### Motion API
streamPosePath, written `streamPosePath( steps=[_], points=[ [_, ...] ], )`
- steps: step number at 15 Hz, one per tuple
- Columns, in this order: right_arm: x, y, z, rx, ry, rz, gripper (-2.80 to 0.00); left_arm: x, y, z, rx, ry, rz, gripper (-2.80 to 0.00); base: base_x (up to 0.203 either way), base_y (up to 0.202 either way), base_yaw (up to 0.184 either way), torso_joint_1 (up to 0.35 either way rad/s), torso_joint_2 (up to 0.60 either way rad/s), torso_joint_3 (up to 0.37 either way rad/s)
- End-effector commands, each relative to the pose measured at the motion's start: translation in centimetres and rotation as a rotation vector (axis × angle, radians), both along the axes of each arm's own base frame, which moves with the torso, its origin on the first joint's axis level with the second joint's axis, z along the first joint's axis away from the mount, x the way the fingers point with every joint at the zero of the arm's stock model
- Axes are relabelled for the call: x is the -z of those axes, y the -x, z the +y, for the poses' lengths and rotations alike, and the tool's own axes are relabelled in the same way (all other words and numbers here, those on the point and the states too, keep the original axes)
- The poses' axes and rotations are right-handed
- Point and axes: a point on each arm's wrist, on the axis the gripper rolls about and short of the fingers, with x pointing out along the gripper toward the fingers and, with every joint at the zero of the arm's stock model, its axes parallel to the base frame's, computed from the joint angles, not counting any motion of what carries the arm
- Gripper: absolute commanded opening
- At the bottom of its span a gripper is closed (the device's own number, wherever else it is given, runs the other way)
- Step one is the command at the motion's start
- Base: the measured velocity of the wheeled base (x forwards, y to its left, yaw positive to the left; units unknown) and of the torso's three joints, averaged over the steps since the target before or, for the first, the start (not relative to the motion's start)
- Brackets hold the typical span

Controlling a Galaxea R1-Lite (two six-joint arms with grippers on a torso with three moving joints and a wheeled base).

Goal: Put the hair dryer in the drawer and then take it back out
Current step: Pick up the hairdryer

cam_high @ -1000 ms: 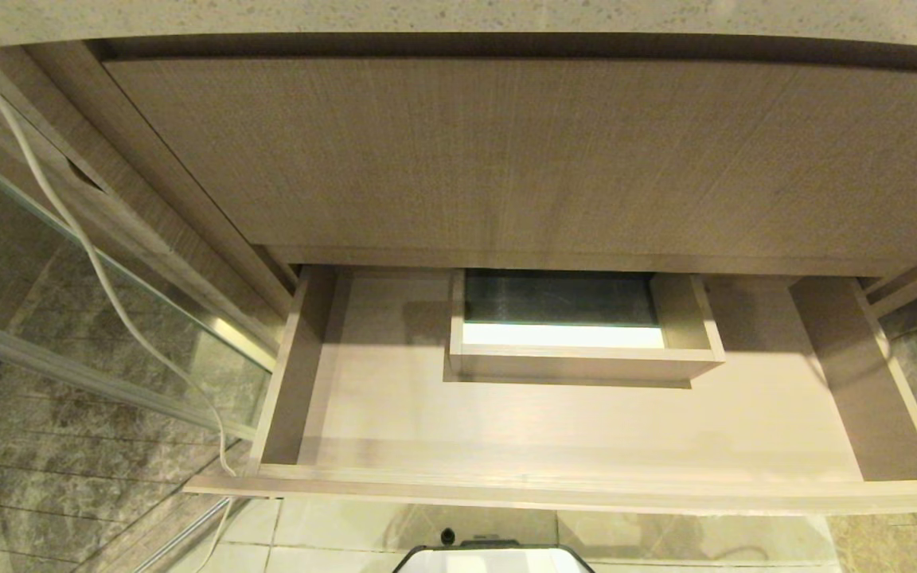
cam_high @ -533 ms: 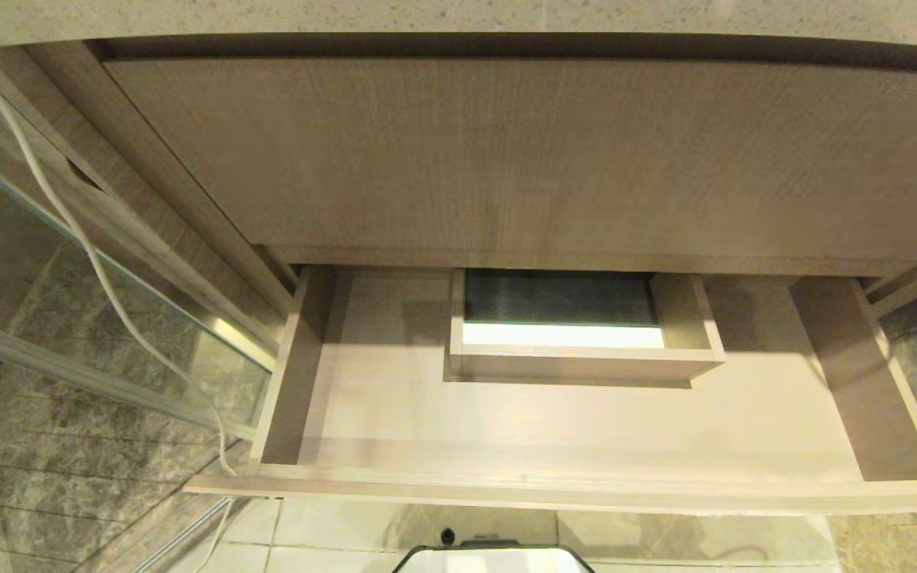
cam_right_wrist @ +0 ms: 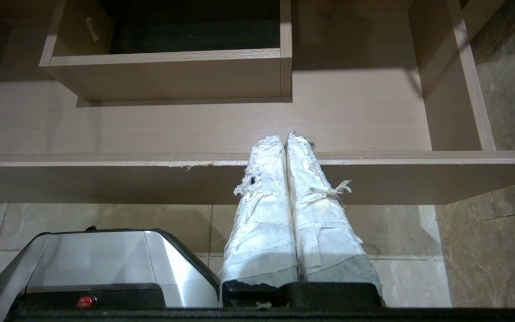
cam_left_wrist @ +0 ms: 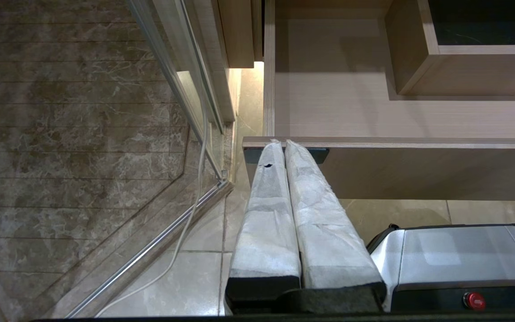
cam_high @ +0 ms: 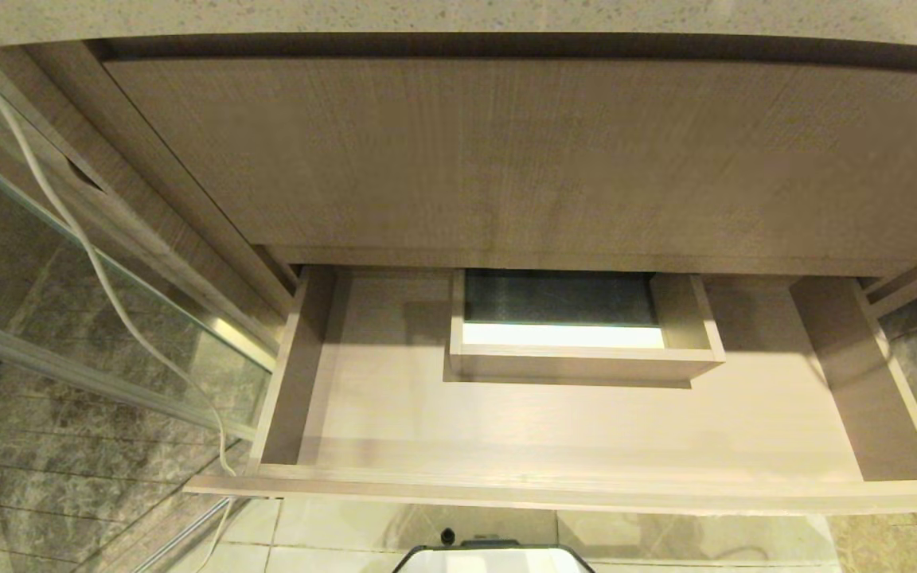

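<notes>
Standing open, one drawer (cam_high: 586,430) faces two tools, left (cam_left_wrist: 283,143) and right (cam_right_wrist: 285,136), both pressed together.

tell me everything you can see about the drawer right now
The drawer is a wide, shallow tray of light-brown wood-grain board, pulled open beneath a taller wood-grain front panel. It has low side walls, a low front panel and a rectangular boxed cut-out at mid-back. Its floor looks bare; no hair dryer shows in it. Nothing touches it.
</notes>
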Motion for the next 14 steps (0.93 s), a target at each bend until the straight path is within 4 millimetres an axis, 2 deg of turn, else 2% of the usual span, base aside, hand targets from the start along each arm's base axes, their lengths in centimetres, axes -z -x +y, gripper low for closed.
streamPosePath(
  steps=[1, 14],
  points=[
    [0.03, -0.01, 0.00, 0.000, 0.000, 0.000, -2.80, 0.04, -0.01, 0.00, 0.000, 0.000, 0.001, -2.80, 0.000, 0.000, 0.000, 0.000, 0.00, 0.000],
    [0.03, -0.01, 0.00, 0.000, 0.000, 0.000, -2.80, 0.04, -0.01, 0.00, 0.000, 0.000, 0.002, -2.80, 0.000, 0.000, 0.000, 0.000, 0.00, 0.000]
  ],
)
